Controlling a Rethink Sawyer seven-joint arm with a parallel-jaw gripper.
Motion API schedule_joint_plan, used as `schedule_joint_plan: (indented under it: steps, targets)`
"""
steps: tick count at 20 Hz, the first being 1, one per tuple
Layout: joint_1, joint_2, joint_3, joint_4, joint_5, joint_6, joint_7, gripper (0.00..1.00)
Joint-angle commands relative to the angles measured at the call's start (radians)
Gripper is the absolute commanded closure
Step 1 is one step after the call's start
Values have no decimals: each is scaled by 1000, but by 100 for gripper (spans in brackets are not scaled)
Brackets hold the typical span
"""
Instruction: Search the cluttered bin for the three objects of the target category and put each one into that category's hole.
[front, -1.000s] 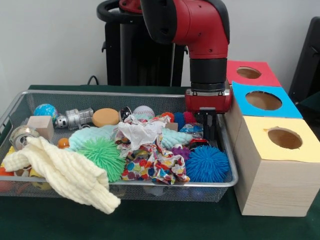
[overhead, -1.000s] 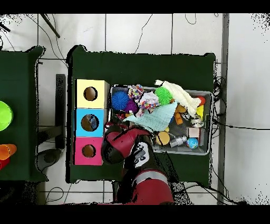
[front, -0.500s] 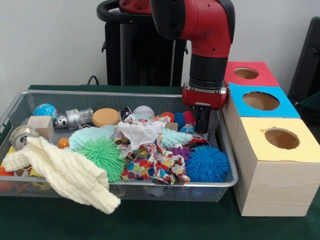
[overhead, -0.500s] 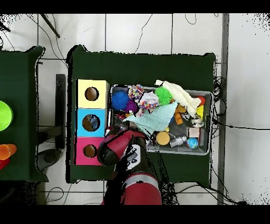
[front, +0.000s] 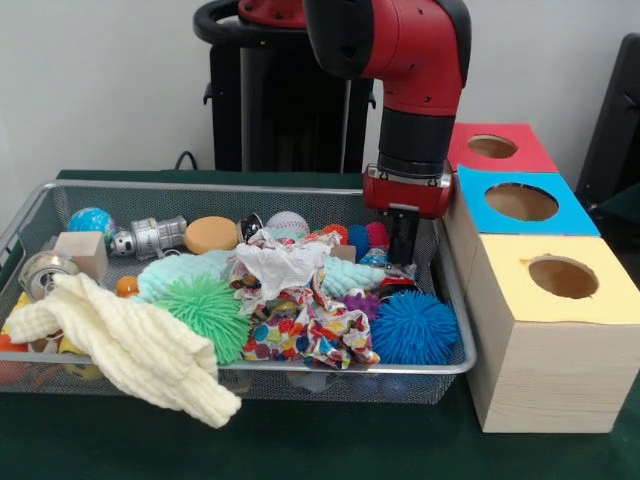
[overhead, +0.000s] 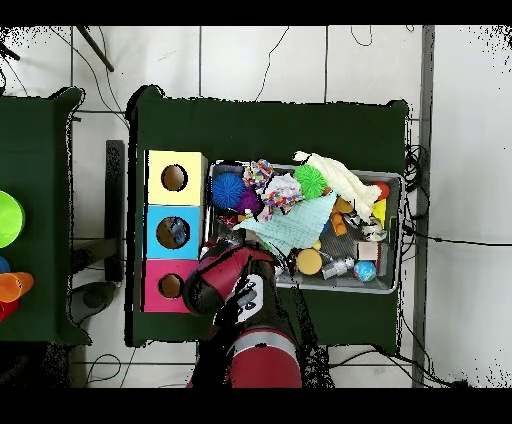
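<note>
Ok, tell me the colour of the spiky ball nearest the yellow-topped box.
Blue: the spiky ball shows best in the front view, in the bin's corner.

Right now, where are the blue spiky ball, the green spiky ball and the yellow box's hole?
blue spiky ball (front: 415, 328), front view, middle.
green spiky ball (front: 207, 312), front view, middle.
yellow box's hole (front: 563, 276), front view, centre of opening.

Dark green bench (overhead: 270, 125) carries a grey wire-mesh bin (overhead: 392, 232) packed with clutter: blue spiky ball (overhead: 227, 189), green spiky ball (overhead: 311, 180), cream knitted cloth (overhead: 342, 183), mint cloth (overhead: 300, 222), round orange disc (overhead: 309, 261), small globe ball (overhead: 365, 270). Beside the bin: yellow-topped box (overhead: 174, 177), blue-topped box (overhead: 172, 232), pink-topped box (overhead: 168, 286), each with one round hole. Red robot arm (overhead: 235, 280) covers the bin's corner next to the boxes.
</note>
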Motion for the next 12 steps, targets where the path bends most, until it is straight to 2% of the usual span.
schedule_joint_plan:
  steps: [1,2,3,6,12]
  targets:
    - [32,28,-9,-44,34,103,29,100]
    - [43,31,-24,-45,35,91,42,100]
    - [53,34,-39,-45,36,79,55,0]
    - [39,21,-25,-36,36,141,15,0]
    - [67,8,-63,-44,32,155,20,0]
